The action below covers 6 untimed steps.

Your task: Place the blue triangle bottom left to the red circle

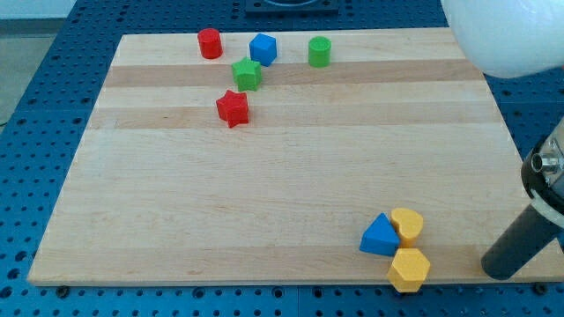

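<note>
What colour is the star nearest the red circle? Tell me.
Green: the star sits right of the red circle, camera view.

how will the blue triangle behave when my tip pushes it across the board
The blue triangle looks flat-based, so it should slide, not roll. It touches a yellow block, which may get dragged along. Off-centre pushes from my tip will probably spin it.

Bright even light, soft short shadows, blurred white blob [507, 35] top right
</note>
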Motion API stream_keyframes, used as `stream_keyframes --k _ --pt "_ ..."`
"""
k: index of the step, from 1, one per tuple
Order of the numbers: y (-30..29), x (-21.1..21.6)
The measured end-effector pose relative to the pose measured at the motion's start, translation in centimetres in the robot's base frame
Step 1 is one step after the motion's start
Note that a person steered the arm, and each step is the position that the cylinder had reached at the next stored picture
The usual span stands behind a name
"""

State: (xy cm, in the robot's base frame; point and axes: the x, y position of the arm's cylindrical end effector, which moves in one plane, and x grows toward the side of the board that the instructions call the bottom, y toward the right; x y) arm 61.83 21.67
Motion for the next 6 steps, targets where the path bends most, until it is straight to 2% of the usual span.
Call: stream_keyframes --k 2,3,4,5,6 --pt "-3.0 0.0" --pt "-8.1 0.0" --pt "-10.6 -1.2" --pt "-9.9 -3.9" --pt "-12.5 -7.6"
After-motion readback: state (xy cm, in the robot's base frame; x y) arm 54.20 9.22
